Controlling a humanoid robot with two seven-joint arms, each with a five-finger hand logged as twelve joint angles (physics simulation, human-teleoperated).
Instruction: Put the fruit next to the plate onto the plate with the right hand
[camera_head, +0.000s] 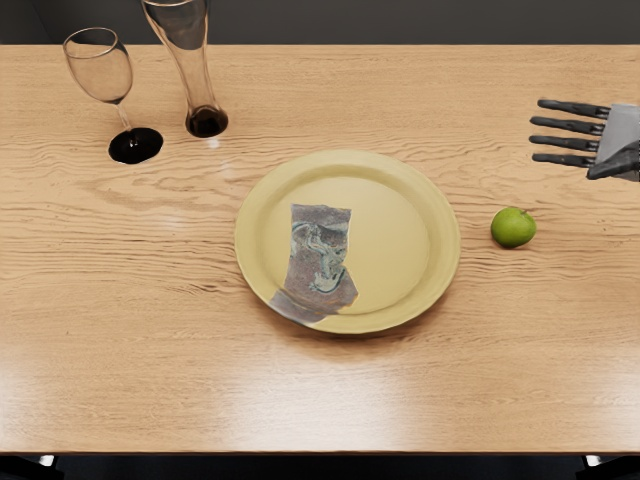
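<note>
Green round fruit (513, 227) sits on the table (150, 360), just beside the yellow plate (400, 235) on its right side, w/ a small gap to the rim, not touching. Right robot hand (588, 140) comes in at the right edge, above & to the right of the fruit in the view, apart from it. Its fingers (565, 125) are stretched out straight, pointing left, slightly spread, holding nothing; thumb shows dark under the palm. Plate lies approx mid-table, w/ a flat grey mottled piece (320, 262) on its lower-left part, reaching the rim at the near side. At the back left stands a wine glass (100, 65) w/ a dark foot, looks leaning to the left, & right next to it a tall glass (190, 50) w/ a dark base. Both are well apart from plate & fruit. Left arm not in view
</note>
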